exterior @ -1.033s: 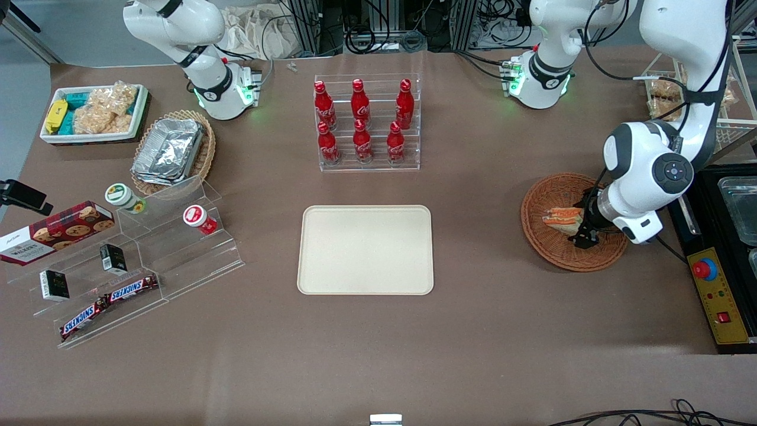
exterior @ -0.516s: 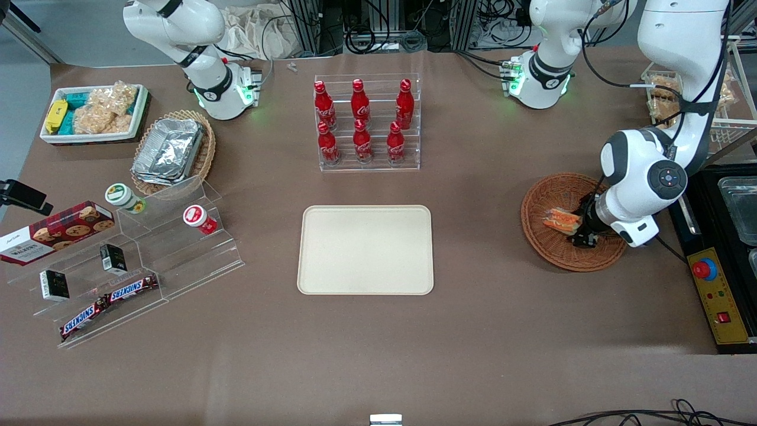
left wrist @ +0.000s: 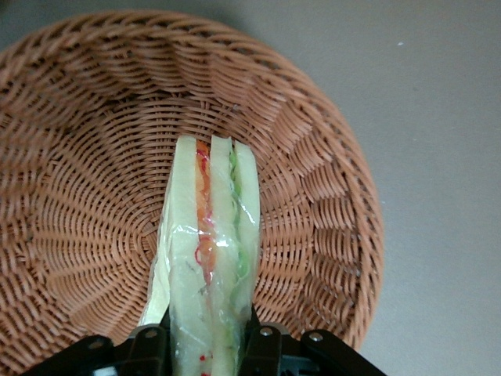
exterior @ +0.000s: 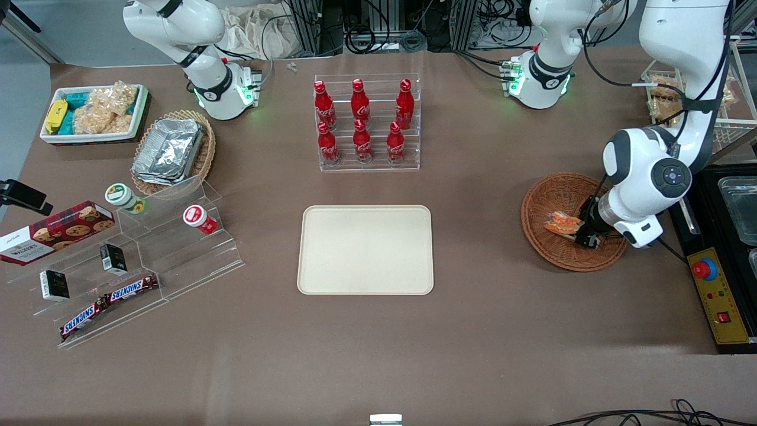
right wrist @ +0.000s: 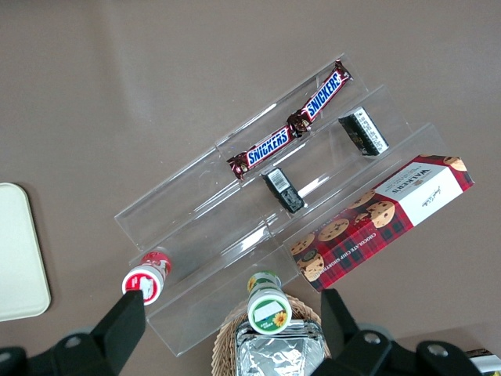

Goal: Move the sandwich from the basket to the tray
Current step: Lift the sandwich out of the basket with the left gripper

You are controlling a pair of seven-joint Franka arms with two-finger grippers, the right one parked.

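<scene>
**Sandwich gripped inside the round basket**

The gripper [exterior: 585, 238] is held low inside the reddish-brown woven basket [exterior: 550, 251], which is set toward the working arm's end of the table. In the left wrist view, the sandwich [left wrist: 210, 258] is seen clamped edge-on between the two fingers [left wrist: 151, 345], which are closed against its outer bread slices (orange-red and green filling layers are visible through the clear wrap). The wicker weave of the basket [left wrist: 78, 157] is seen all around the wedge. In the front view, the sandwich [exterior: 563, 223] is found near the basket's centre, at roughly nine o'clock from the gripper.

The beige tray [exterior: 365, 249] is laid flat at the middle of the brown table [exterior: 378, 355], well apart from the basket. At twelve o'clock from the tray, a clear rack of red bottles [exterior: 362, 121] is placed. Cables and metal framing are seen at the table's farthest edge from the front camera.
</scene>
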